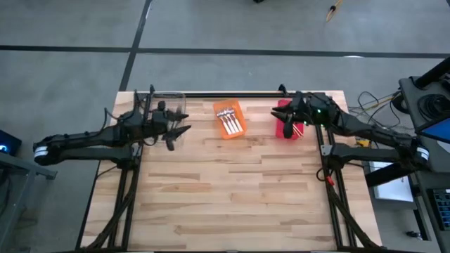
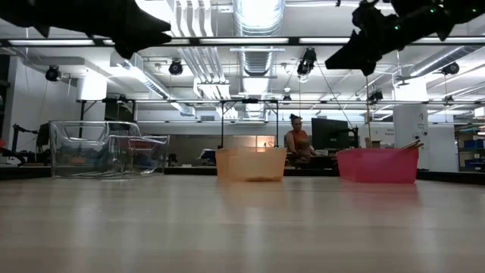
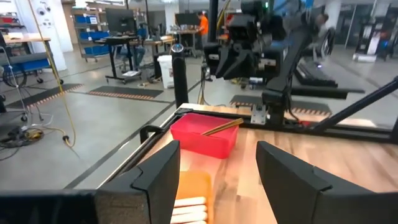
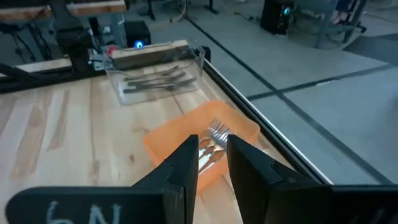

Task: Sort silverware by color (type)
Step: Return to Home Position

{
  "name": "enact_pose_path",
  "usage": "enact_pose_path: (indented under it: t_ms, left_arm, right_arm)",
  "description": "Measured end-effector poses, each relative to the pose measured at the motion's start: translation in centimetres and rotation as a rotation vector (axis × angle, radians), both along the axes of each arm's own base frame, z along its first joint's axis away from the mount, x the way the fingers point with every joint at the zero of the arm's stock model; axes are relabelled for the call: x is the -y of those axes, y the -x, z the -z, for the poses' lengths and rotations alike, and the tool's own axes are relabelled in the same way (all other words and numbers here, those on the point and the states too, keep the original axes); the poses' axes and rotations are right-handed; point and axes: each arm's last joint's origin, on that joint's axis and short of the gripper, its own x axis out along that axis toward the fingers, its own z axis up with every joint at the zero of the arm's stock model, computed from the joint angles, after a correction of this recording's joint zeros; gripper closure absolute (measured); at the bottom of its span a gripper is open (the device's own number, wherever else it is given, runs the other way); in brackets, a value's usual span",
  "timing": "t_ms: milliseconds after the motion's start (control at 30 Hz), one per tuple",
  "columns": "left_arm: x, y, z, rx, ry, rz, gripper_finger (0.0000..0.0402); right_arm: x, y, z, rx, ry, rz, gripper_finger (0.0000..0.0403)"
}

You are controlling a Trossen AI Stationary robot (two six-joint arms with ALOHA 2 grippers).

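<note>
Three bins stand in a row along the table's far edge. The clear bin (image 1: 167, 102) holds dark metal forks (image 4: 155, 81). White-handled silver forks (image 1: 230, 124) lie in the orange bin (image 1: 219, 107). Gold chopsticks (image 3: 221, 127) lean on the rim of the red bin (image 3: 202, 135). My left gripper (image 1: 179, 132) hangs open, high over the table, just near of the clear bin. My right gripper (image 1: 287, 121) is raised over the red bin with a narrow gap between its fingers (image 4: 212, 149). Neither holds anything.
The wooden tabletop (image 1: 232, 190) spreads bare near of the bins. A black rail (image 1: 232, 93) runs along the far edge behind them. Black frame struts flank the table on both sides. A person (image 2: 297, 136) stands in the room far beyond the table.
</note>
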Motion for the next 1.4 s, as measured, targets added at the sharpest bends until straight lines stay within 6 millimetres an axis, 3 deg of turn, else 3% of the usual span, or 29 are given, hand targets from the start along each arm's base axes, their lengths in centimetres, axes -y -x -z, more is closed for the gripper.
enact_pose_path:
  t_ms: [300, 733, 1400]
  left_arm:
    - [0.8, 3.2, 1.6, 0.040, -0.017, 0.000, 0.0208]
    - [1.3, 5.4, 5.3, 0.037, 0.014, -0.002, 0.0208]
    - [1.9, 7.7, 6.3, 0.040, 0.039, -0.003, 0.0208]
  right_arm:
    - [-1.1, 2.1, 3.3, 0.053, 0.053, -0.005, 0.0328]
    - [-2.4, 4.4, 6.5, 0.111, 0.114, -0.011, 0.0328]
    - [-4.1, 7.6, 7.7, 0.297, 0.207, -0.004, 0.0328]
